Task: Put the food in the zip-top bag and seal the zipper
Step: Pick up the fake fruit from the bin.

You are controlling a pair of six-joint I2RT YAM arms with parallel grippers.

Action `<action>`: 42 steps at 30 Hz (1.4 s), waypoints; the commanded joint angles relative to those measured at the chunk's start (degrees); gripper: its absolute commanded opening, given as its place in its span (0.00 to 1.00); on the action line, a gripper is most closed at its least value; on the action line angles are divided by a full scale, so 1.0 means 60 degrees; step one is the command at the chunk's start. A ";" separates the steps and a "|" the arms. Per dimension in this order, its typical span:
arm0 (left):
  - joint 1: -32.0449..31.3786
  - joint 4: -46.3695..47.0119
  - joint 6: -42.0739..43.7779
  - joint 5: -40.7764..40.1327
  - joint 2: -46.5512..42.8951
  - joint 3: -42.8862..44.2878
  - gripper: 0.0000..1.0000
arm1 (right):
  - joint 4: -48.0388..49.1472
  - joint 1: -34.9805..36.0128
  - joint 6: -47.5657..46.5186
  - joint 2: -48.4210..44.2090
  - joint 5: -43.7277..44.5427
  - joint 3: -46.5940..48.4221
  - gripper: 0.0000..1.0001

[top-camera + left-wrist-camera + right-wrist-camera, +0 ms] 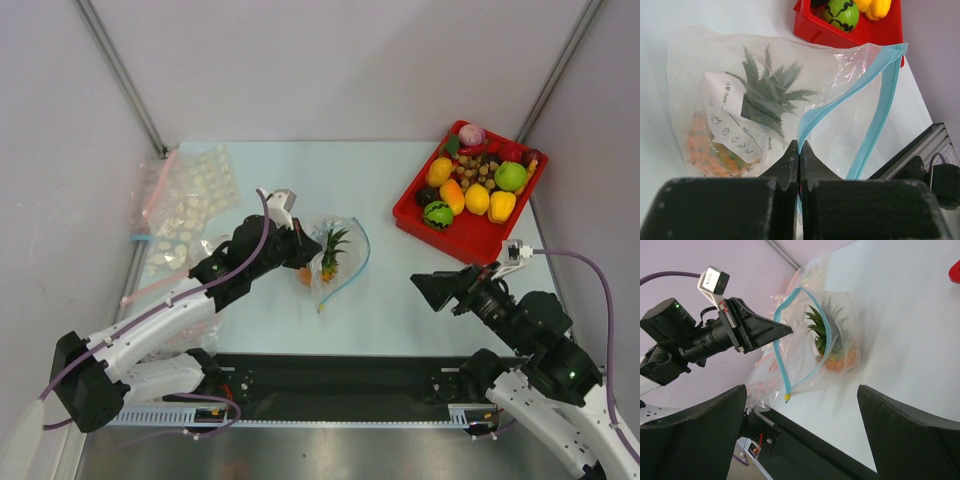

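The clear zip-top bag [345, 262] lies mid-table with its mouth gaping. The orange pineapple [329, 256] with green leaves is inside it, also shown in the left wrist view [771, 95]. My left gripper [300, 243] is shut on one lip of the bag's mouth, and the light-blue zipper strip [875, 115] runs between its closed fingertips [791, 150]. In the right wrist view the zipper [781, 352] forms an open loop with a small yellow slider [787, 397] at its near end. My right gripper [430, 289] is open and empty, to the right of the bag.
A red tray [410, 216] at the back right holds the dark-marked green round fruit [437, 214], a yellow piece [477, 199], a dark piece [427, 196] and several other toy foods. Clear bags with pink strips [185, 205] lie at the left wall.
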 commanded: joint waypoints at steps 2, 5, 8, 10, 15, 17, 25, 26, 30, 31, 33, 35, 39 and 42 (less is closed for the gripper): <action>-0.0051 0.0188 -0.0141 0.0462 0.0056 0.0290 0.00 | 0.0627 0.0040 -0.0584 0.0099 -0.0117 -0.0156 1.00; -0.0065 0.0217 -0.0126 0.0492 0.0115 0.0304 0.00 | 0.1079 0.0055 -0.0862 0.0579 -0.0568 -0.0404 1.00; -0.0080 0.0217 -0.0126 0.0506 0.0159 0.0334 0.00 | 0.1111 0.0069 -0.0980 0.1645 -0.1127 -0.0304 1.00; -0.0109 0.0203 -0.0112 0.0492 0.0159 0.0363 0.00 | 0.0950 0.0055 -0.1009 0.2278 -0.1114 -0.0084 1.00; -0.0153 0.0246 -0.0053 0.0535 0.0261 0.0407 0.00 | 0.1240 0.0055 -0.1433 0.3262 -0.0352 0.0094 1.00; -0.0168 0.0305 -0.0053 0.0623 0.0320 0.0422 0.00 | 0.1563 0.0055 -0.1682 0.3307 -0.0076 0.0107 1.00; -0.0197 0.0349 0.0268 0.0215 0.0466 0.0495 0.00 | 0.2224 -0.0369 -0.2635 0.4298 0.3030 0.1160 0.97; -0.0197 0.0378 0.0298 0.0184 0.0539 0.0495 0.00 | 0.1992 -0.0747 -0.2621 0.4666 0.3409 0.1699 0.97; -0.0197 0.0364 0.0415 0.0184 0.0876 0.0626 0.00 | 0.1828 -0.2108 -0.2650 0.6117 0.2668 0.2670 0.97; -0.0197 0.0349 0.0445 0.0199 0.0920 0.0685 0.00 | 0.1857 -0.2374 -0.2607 0.6380 0.2478 0.2729 0.98; -0.0197 0.0305 0.0460 0.0301 0.0979 0.0729 0.00 | 0.2105 -0.2800 -0.2519 0.7011 0.1981 0.2745 1.00; -0.0197 0.0378 0.0474 0.0258 0.0877 0.0686 0.00 | 0.2427 -0.3327 -0.2402 0.7377 0.1701 0.2642 1.00; -0.0183 0.0407 0.0504 0.0184 0.0687 0.0583 0.00 | 0.2941 -0.4104 -0.2196 0.8504 0.1407 0.2320 1.00; -0.0197 0.0466 0.0460 0.0184 0.0657 0.0524 0.00 | 0.3131 -0.4427 -0.2210 0.9178 0.1391 0.2392 1.00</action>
